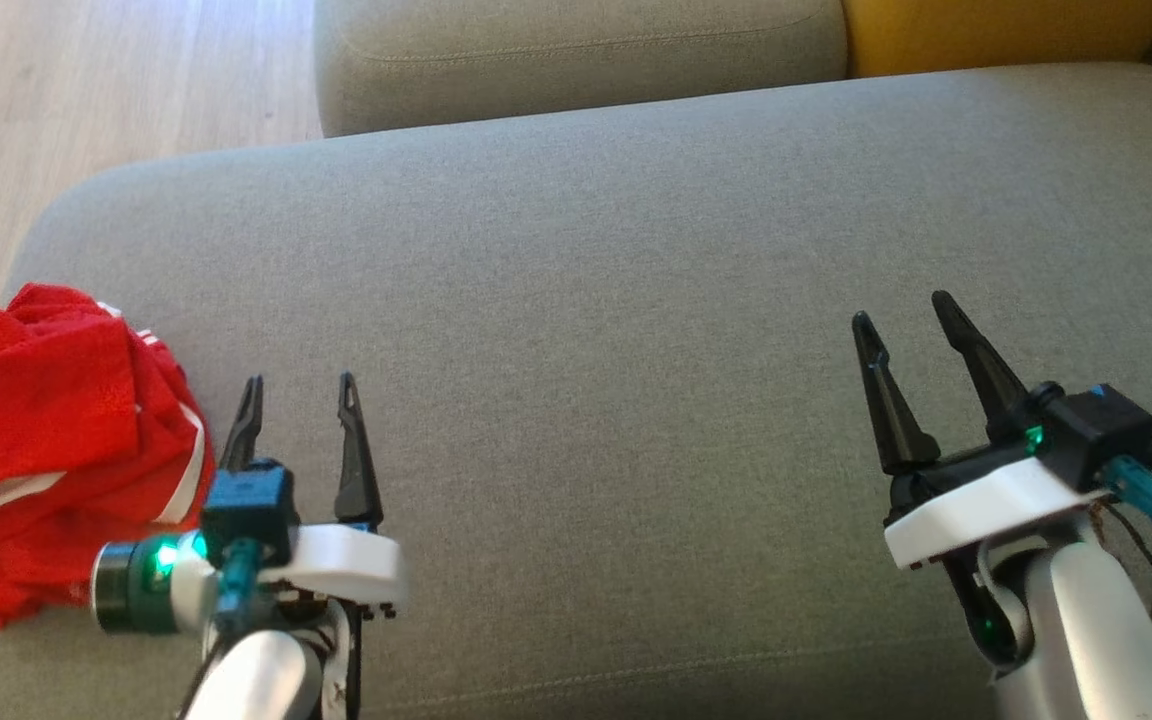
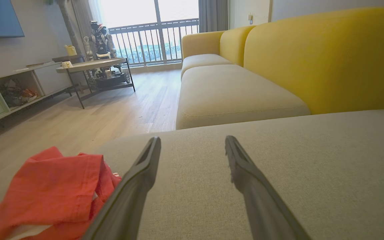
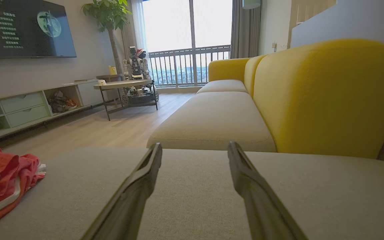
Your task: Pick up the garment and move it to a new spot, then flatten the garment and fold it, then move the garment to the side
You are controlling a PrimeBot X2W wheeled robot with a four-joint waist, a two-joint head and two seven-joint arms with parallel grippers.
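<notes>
a: where's the garment (image 1: 46, 450)?
b: red with white stripes, crumpled in a heap at the left end of the grey cushion (image 1: 586, 250), close to the edge by the wood floor (image 1: 86, 80).
a: is anything holding it?
b: no. the left gripper (image 1: 300, 385) is just to its right, jaws spread wide with nothing between them, fingers pointing away over the cushion. in the left wrist view the cloth lies right beside the left finger (image 2: 128, 186); i can't tell whether they touch.
a: and the right gripper (image 1: 900, 310)?
b: well apart from the garment, over the right part of the same cushion. its jaws are wide apart too, and empty. between the fingers there is bare grey fabric.
a: what lies beyond?
b: a second cushion (image 3: 212, 123) past the fingertips, with a yellow backrest (image 3: 322, 100) on the right. further off, a low table (image 3: 122, 85) on the floor, and a tv (image 3: 22, 28) on the wall.
</notes>
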